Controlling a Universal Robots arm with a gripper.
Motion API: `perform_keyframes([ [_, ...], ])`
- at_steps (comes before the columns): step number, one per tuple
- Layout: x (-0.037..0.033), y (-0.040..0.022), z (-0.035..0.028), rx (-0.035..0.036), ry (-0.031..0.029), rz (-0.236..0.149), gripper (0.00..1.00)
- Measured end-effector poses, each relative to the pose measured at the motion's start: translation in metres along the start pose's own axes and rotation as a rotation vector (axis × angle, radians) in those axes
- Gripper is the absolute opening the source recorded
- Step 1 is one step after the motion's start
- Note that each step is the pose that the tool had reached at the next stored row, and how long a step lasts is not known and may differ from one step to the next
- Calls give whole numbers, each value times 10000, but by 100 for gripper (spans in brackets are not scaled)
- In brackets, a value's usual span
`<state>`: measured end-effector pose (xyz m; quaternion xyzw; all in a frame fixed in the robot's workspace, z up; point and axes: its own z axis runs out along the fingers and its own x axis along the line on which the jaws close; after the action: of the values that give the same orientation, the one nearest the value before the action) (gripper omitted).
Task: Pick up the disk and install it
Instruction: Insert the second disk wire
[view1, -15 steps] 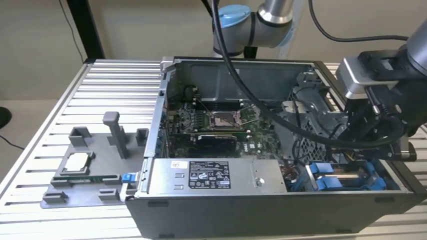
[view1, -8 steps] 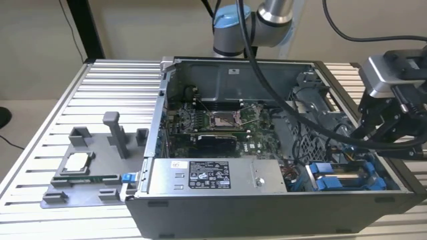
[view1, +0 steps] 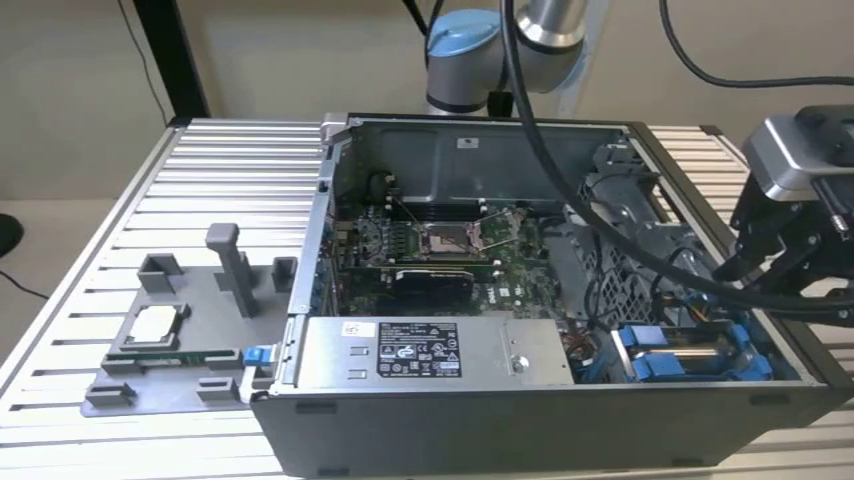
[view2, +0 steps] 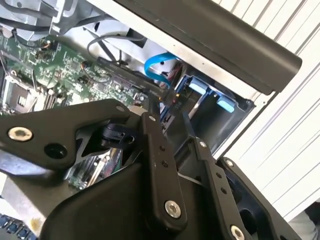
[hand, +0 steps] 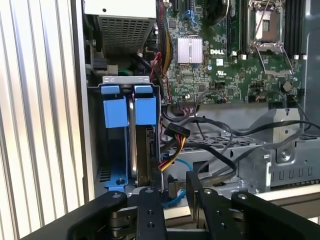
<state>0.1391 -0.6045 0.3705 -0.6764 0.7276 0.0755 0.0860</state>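
- Grey slatted metal table (view1: 80, 250) carries an open black computer case (view1: 534, 430), lying on its side with the interior facing up.
- Inside the case: green motherboard (view1: 441, 245) with one bare CPU socket (view1: 445, 238), and one large grey power supply box (view1: 427, 350) with a white label along the near wall.
- On the exterior view's left, a grey fixture tray (view1: 147, 385) holds one small square silver chip (view1: 154, 322) and a memory stick (view1: 174, 356).
- Black cables (hand: 225, 135) and a bundle of coloured wires (hand: 172, 150) run just beside the drive bay, between it and the motherboard.
- The disk (hand: 141, 145) stands on edge in the drive bay at the case corner on the exterior view's right; two blue bracket tabs (hand: 125, 107) show side by side in the first wrist view, and the bracket (view1: 687, 355) also shows in the exterior view.
- The arm (view1: 534, 30) rises behind the case; its wrist hangs over the case's edge on the exterior view's right, near the bay.
- The gripper (hand: 175, 192) sits off to the side of the disk, by the case's rim, its two black fingers (hand: 151, 210) parted with a gap between them and nothing held.
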Motion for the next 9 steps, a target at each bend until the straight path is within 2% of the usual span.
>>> perform_keyframes([
  [9,16,-13,68,-4,-9,3,100],
])
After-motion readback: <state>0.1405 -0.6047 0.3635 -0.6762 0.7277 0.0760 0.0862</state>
